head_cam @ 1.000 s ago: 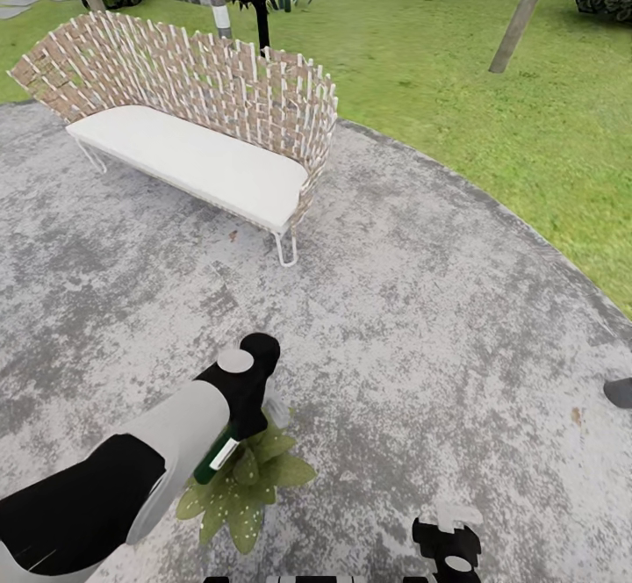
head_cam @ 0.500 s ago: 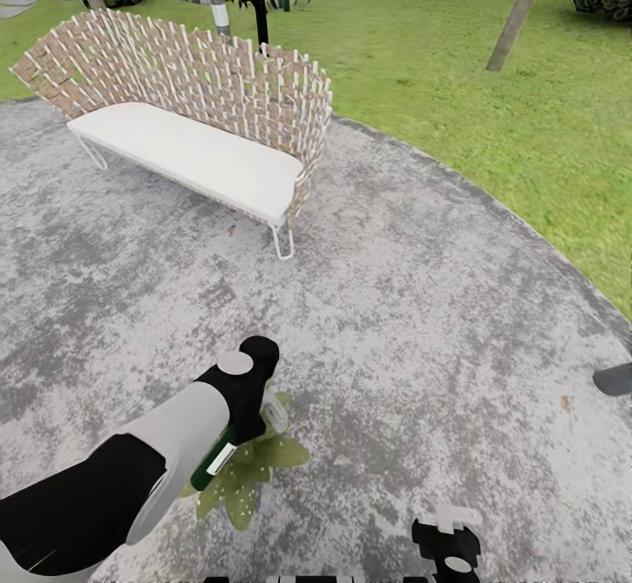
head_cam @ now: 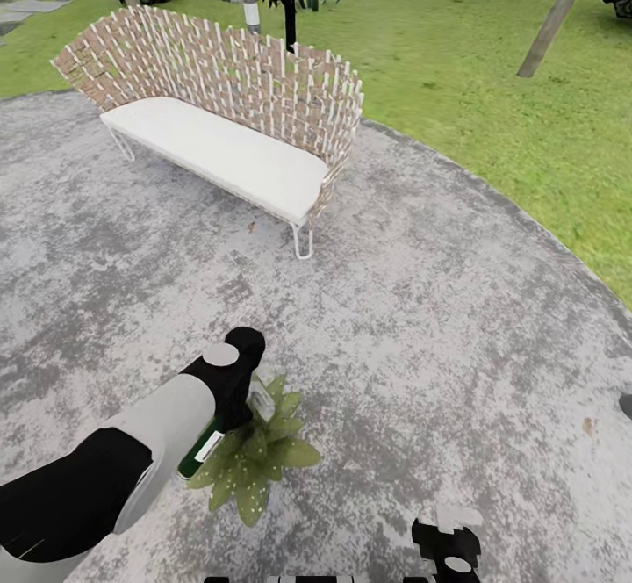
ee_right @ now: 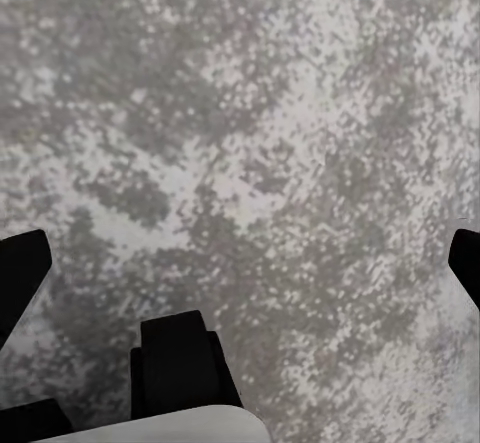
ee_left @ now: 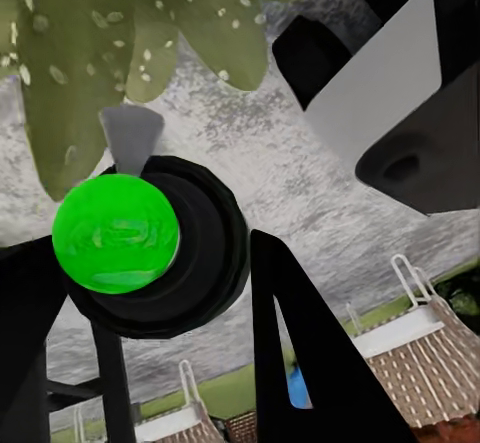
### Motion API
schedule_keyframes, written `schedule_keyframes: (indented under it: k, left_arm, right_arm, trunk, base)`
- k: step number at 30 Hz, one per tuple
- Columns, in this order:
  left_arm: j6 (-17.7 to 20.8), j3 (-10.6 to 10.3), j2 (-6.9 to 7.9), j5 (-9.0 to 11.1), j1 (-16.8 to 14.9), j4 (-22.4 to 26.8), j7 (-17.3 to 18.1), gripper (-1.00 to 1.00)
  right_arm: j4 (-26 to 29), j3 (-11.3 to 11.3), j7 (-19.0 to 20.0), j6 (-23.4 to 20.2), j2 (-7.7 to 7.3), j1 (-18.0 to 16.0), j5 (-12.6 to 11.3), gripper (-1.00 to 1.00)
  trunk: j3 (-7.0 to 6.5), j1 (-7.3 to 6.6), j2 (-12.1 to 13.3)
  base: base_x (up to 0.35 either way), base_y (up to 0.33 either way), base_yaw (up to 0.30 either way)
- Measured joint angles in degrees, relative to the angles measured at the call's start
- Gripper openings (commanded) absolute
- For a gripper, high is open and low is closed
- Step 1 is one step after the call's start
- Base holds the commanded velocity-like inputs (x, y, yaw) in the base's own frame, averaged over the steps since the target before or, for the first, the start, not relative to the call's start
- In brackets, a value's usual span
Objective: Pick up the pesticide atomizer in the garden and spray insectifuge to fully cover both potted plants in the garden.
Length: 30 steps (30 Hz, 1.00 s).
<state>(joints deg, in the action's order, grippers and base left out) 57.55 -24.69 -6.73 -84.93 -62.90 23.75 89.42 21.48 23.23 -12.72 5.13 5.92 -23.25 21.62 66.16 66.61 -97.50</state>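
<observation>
- The pesticide atomizer, a slim bottle showing dark green with a white label in the head view, sits clenched in the left gripper; in the left wrist view its bright green round top sits between dark fingers.
- It hangs just over a potted plant, a speckled green rosette on the round grey stone patio.
- The right gripper hovers over bare stone with its jaws spread wide.
- A wicker bench with a white cushion stands well apart, with the green lawn behind it.
</observation>
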Motion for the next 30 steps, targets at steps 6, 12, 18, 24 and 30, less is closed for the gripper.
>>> schedule_keyframes:
  k: [6,12,18,24,30]
  left_arm:
    - [0.0,0.0,-0.31,0.0,0.4,1.0,0.0,-1.0]
    - [0.0,0.1,-0.94,0.1,0.6,1.0,0.0,-1.0]
    - [0.0,0.2,-0.91,0.0,0.7,0.9,0.0,-1.0]
    - [-0.1,0.0,-0.89,-0.1,0.7,0.9,0.0,-1.0]
    - [-0.1,0.1,-0.85,-0.1,0.8,0.9,0.0,-1.0]
  right_arm:
    - [0.0,0.0,0.0,0.0,0.0,0.0,0.0,1.0]
    - [0.0,0.0,0.0,0.0,-0.01,0.0,0.1,1.0]
    - [0.0,0.0,0.0,0.0,0.01,0.0,0.0,1.0]
    - [0.0,0.0,0.0,0.0,0.0,0.0,0.0,1.0]
    - [0.0,0.0,0.0,0.0,0.0,0.0,0.0,1.0]
  trunk:
    - [0.0,0.02,0.0]
    - [0.0,0.03,0.0]
    - [0.0,0.05,0.0]
    - [0.0,0.06,0.0]
    - [0.0,0.06,0.0]
  base:
    - [0.097,0.0,0.001]
    - [-0.051,-0.1,0.0]
    - [-0.206,-0.207,0.172]
    - [-0.317,-0.047,0.165]
    - [-0.33,0.107,0.005]
